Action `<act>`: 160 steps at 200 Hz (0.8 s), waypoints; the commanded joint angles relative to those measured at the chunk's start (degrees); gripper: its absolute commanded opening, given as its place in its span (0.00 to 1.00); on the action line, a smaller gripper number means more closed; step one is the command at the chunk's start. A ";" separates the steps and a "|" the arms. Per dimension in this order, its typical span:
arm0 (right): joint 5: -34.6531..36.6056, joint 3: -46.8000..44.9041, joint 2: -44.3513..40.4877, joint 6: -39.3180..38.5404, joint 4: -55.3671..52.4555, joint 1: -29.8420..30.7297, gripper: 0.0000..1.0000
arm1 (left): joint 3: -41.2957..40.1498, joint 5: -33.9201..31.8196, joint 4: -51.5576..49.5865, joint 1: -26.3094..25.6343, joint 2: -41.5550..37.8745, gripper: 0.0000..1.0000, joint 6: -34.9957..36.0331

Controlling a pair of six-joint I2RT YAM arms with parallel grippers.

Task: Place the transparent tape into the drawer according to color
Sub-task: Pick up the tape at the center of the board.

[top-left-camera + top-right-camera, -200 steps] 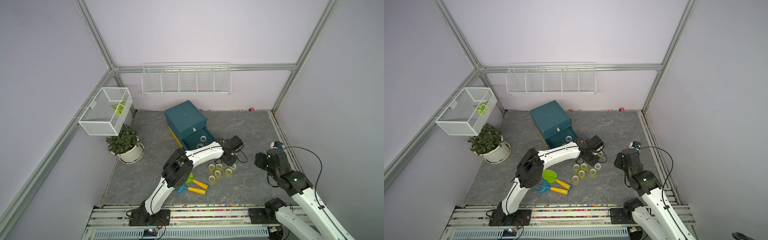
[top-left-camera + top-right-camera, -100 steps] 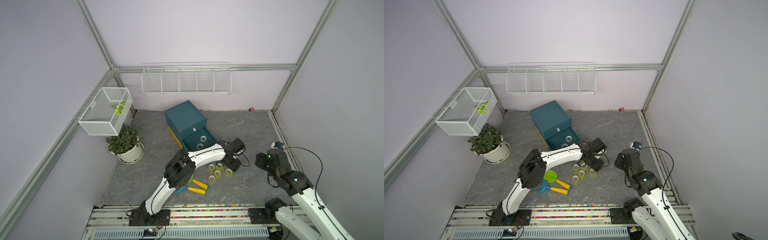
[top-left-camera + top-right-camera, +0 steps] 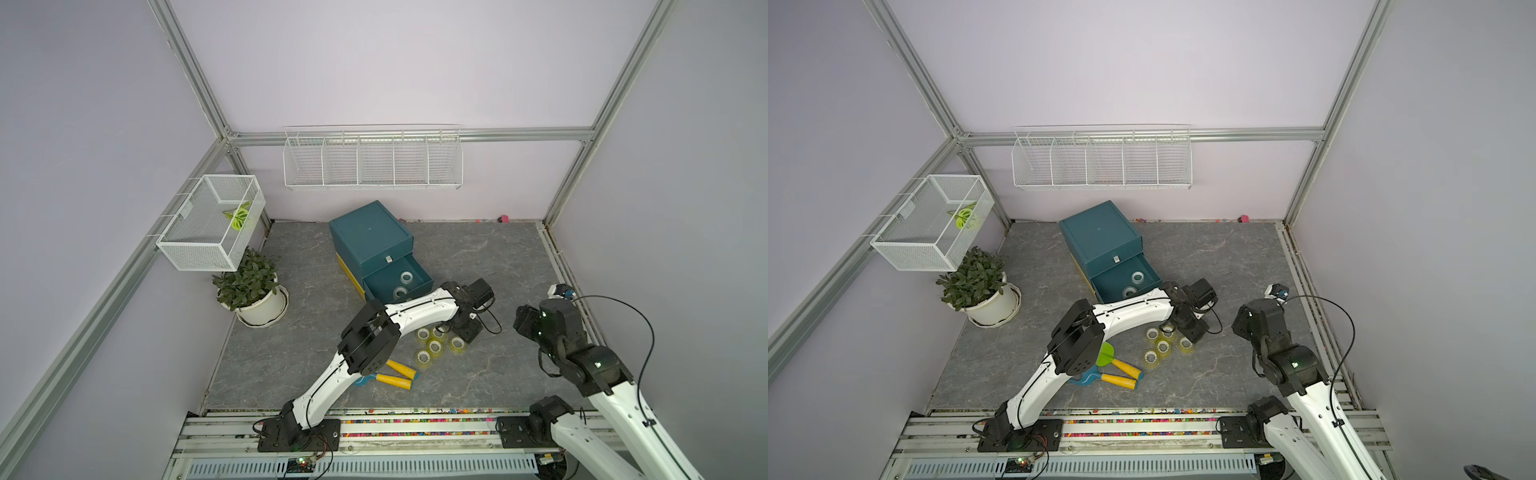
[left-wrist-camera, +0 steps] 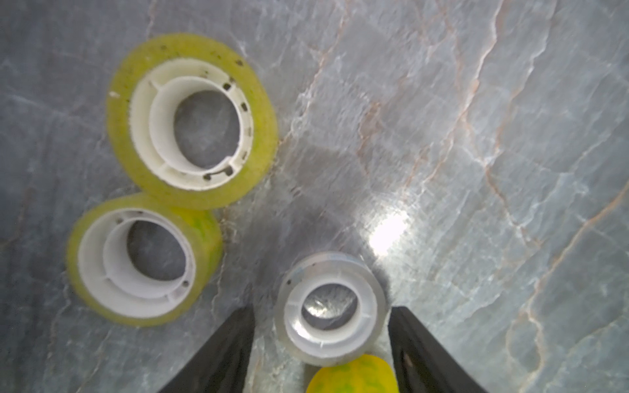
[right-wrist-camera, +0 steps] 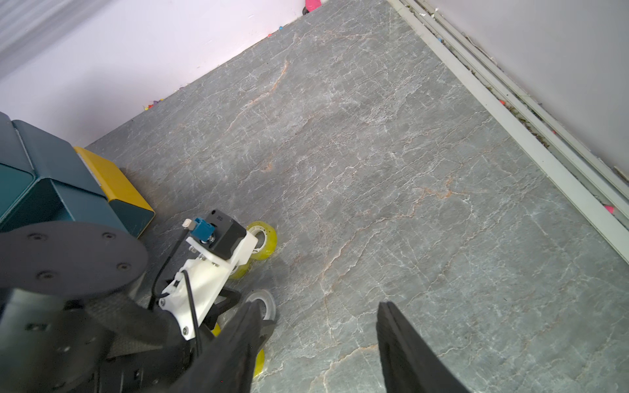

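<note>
**Operator:** Where do I stand on this pick?

**Spotter:** Your left gripper (image 4: 322, 309) hangs low over the clear tape roll (image 4: 328, 335). The roll lies flat on the bench (image 4: 476, 136), at the rim of the cluster in the front half, about midway between the side edges. Your jaws are spread, one finger on each side of the roll. Neither looks pressed on it yet, though one sits almost against its wall.

**Operator:** So I just close?

**Spotter:** Centre first, I'd say. The roll sits nearer one finger, so closing from here would likely shove it sideways before you get a pinch. A yellow-green roll (image 4: 352, 374) is tucked against it on the palm side. Get the pads squarely on the clear roll's wall and take that one alone. Two more yellow-green rolls (image 4: 117, 112) lie just beside it, apart from your fingers; don't brush them.

**Operator:** Then where does it go?

**Spotter:** The open teal drawer (image 3: 422, 279) of the cabinet (image 3: 368, 232), toward the back edge, already holds two clear rolls (image 3: 405, 277). By colour, yours belongs with them. Lift high enough to pass over the drawer's wall before you let go. The yellow drawer front (image 5: 112, 183) beneath is presumably for the tinted rolls.

**Operator:** And my right arm?

**Spotter:** Your right gripper (image 5: 319, 306) is above bare bench nearer the right edge, jaws spread with nothing between them. It is well clear of the pick.
</note>
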 commanded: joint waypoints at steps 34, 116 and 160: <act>2.22 1.39 -1.24 0.65 -1.24 -0.57 0.60 | -3.65 -6.10 -2.53 -2.02 4.33 0.69 1.96; 2.37 1.63 -1.46 0.86 -1.58 -0.61 0.60 | -5.86 -5.13 0.69 -2.24 4.88 0.66 3.68; 2.75 1.94 -1.48 0.59 -1.86 -0.71 0.60 | -5.21 -2.46 1.31 -2.26 5.43 0.59 4.89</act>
